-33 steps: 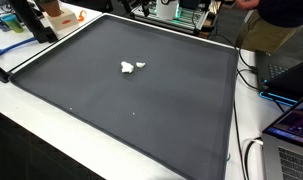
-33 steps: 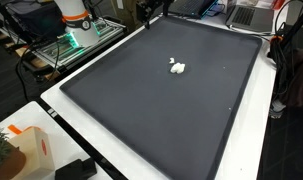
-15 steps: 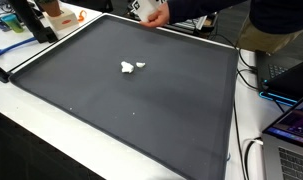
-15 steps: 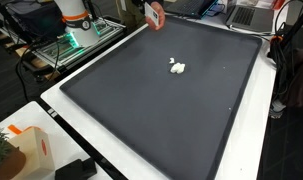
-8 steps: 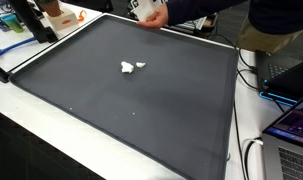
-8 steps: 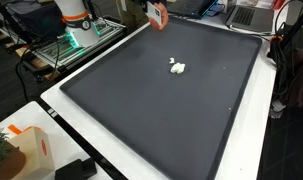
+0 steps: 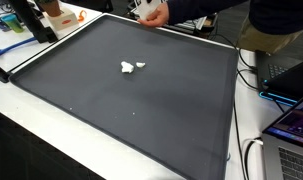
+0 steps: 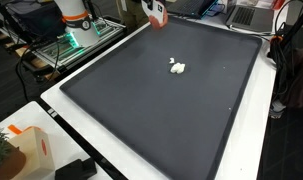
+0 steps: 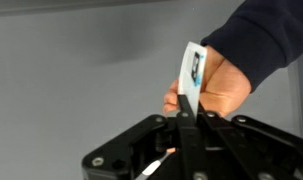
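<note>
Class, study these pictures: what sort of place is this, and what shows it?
Probably a robotics lab: a robot base beside green-lit electronics, laptops along the table's edge, and a big dark work mat.

Two raised exterior cameras give us the dark surface (image 7: pixel 141 100) from different edges, well back; both share the white scrap (image 7: pixel 132 67) near its middle. Our wrist camera looks closely past the hand (image 9: pixel 187 118) at a card (image 9: pixel 192 70), also seen far off in both exterior views
</note>
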Controlling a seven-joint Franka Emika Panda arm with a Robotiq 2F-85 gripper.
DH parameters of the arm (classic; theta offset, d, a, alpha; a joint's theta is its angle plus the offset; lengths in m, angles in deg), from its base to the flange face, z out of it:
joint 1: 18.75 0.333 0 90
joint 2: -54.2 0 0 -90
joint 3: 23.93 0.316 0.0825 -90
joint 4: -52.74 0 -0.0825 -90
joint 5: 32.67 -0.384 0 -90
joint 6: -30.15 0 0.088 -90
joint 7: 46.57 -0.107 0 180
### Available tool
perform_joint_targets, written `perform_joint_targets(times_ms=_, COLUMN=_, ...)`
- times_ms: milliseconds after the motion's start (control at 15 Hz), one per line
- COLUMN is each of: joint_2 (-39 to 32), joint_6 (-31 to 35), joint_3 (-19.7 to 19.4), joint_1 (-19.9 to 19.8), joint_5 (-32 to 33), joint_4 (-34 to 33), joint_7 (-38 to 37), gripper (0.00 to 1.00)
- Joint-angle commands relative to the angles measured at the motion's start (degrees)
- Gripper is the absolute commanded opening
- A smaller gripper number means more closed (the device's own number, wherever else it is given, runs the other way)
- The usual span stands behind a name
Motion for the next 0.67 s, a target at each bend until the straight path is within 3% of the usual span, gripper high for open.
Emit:
perform_joint_targets(times_ms=0, joint_2=-0.03, joint_6=-0.84, joint_3=-0.01, joint_1=-0.08, joint_5=0.07, joint_4=-0.25, joint_7=-0.8, gripper=0.0)
perform_joint_targets(times_ms=600, joint_2=-0.01, joint_6=-0.07, joint_3=-0.06, joint_1=-0.08, joint_5=0.03, joint_4=-0.08, joint_7=-0.1, gripper=0.04)
